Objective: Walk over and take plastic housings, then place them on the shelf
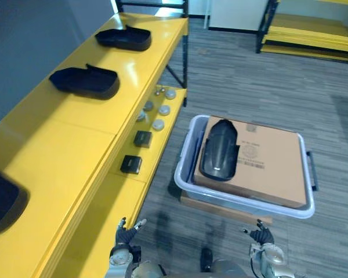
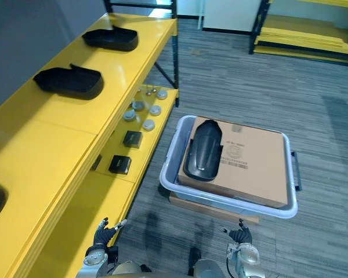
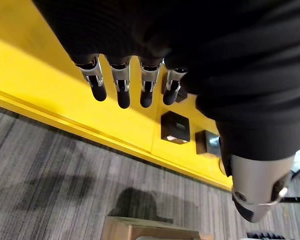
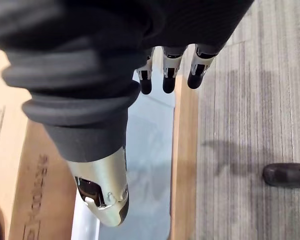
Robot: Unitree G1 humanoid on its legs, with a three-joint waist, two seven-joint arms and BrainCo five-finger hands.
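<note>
- The left hand (image 1: 126, 231) hangs low and empty, its fingers (image 3: 122, 92) straight and slightly spread, with the thumb held apart
- The right hand (image 1: 261, 234) is just as wide and holds nothing, its fingers (image 4: 165, 80) straight and the thumb off to one side
- One black plastic housing (image 1: 219, 149) lies ahead of both hands, nearer the right hand than the left, with its hollow side up
- It rests on a cardboard box (image 1: 272, 168), toward the side of the box that faces the left hand
- The box sits in a pale grey bin (image 1: 243, 204), whose near rim is just ahead of the right hand
- The bin stands on a wooden board (image 1: 226, 211) on the grey floor (image 1: 249, 75); in the right wrist view the fingertips hang above the edge of the bin and the board
- The yellow shelf (image 1: 75, 150) runs along the outer side of the left hand and on ahead of it; that hand hangs over the front of its lower level
- Three more housings lie on the top level, all well apart from each other: the nearest housing (image 1: 3, 200) is out beyond the left hand, the middle housing (image 1: 84, 81) is farther ahead, and the far housing (image 1: 123, 38) is near the shelf's end
- On the lower level, ahead of the left hand, sit three small black boxes (image 1: 131, 164), with a cluster of round grey parts (image 1: 158, 124) beyond them
</note>
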